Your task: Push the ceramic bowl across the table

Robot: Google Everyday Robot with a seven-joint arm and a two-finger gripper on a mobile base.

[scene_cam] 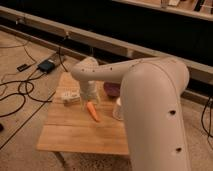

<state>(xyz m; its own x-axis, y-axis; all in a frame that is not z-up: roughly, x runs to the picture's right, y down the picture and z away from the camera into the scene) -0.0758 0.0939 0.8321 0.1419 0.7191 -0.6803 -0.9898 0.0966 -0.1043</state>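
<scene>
Progress: the push is judged not yet under way, or at most at its very start. The ceramic bowl point(112, 90) sits on the bench point(75, 131) toward the far edge, just beside the hand point(91, 99), on the side where the robot's thick forearm crosses the view. Contact between the two cannot be confirmed. The bowl is upright and partly cut off by the forearm. Nearly all of the travel across the bench remains to be done.

Hand: it hangs below the wrist, low over the far middle of the bench, pointing down at the surface. Whether it is spread or pressed together cannot be told from this view. Nothing is seen held in it.

Other items: an orange carrot point(92, 111) lies flat just on the near side of the hand, close to its tip. A small pale object point(70, 96) rests on the side of the hand away from the bowl, near but apart. A white cup point(118, 110) stands on the near side of the bowl, half hidden by the forearm.

Remaining work, as judged: bring the hand against the bowl's wall and slide it along the bench, keeping clear of the cup and the carrot.
</scene>
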